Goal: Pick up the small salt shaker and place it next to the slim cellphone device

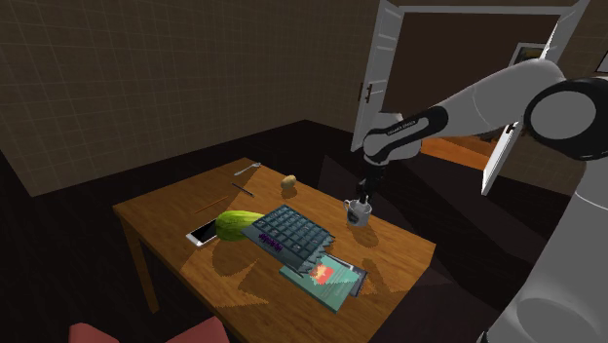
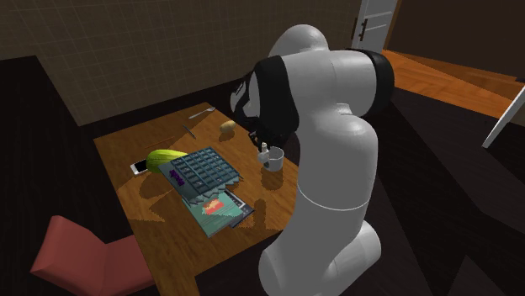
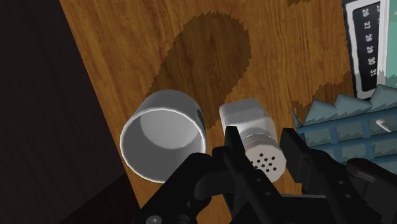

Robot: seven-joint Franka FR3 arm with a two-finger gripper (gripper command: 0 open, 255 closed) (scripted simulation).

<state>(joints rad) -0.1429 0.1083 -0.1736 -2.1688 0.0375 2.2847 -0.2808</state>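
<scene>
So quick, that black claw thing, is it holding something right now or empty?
The gripper: closed, its fingers clasping the salt shaker beside the white cup.

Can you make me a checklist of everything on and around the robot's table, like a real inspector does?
Surface: wooden table, with things spread along it.
Job's things: salt shaker stands right beside a white mug. The white cellphone lies flat towards the shoulder view's left, against a green-yellow fruit-like thing.
Clutter: the mug, the green-yellow thing, a blue-grey keyed slab lying partly on a teal book, a small brown lump and a spoon.
Grippers: gripper is low at the table, jaws shut on the salt shaker.
Cables: nothing seen.
Surroundings: red chair, open white door, tiled walls.
</scene>
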